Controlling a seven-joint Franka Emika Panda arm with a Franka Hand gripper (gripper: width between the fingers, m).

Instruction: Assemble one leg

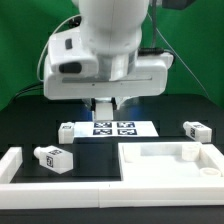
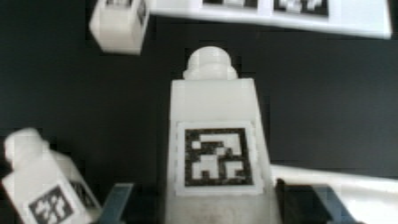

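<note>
Watching from the remote desk, I see the arm (image 1: pixel 105 40) reaching down at a slant over the middle of the black table (image 1: pixel 100 150). Its bulky white wrist fills the top of the exterior view, and the gripper (image 1: pixel 103 104) points downward near the marker board (image 1: pixel 112 127).

The exterior view alone gives me the wider layout. A second leg (image 1: pixel 68 130) lies just off the board's end on the exterior view's left, and a third leg (image 1: pixel 52 157) sits nearer the camera on that side. A fourth leg (image 1: pixel 195 130) is well apart on the exterior view's right, and the flat white panel (image 1: pixel 165 175) lies in the foreground.

Only the wrist view shows the leg (image 2: pixel 217 130) up close, its tag face toward the camera and its rounded tip pointing toward the board. Its wide end sits between the two dark fingers (image 2: pixel 121 205), which appear clamped against its sides, so the gripper has the leg in its hold.
</note>
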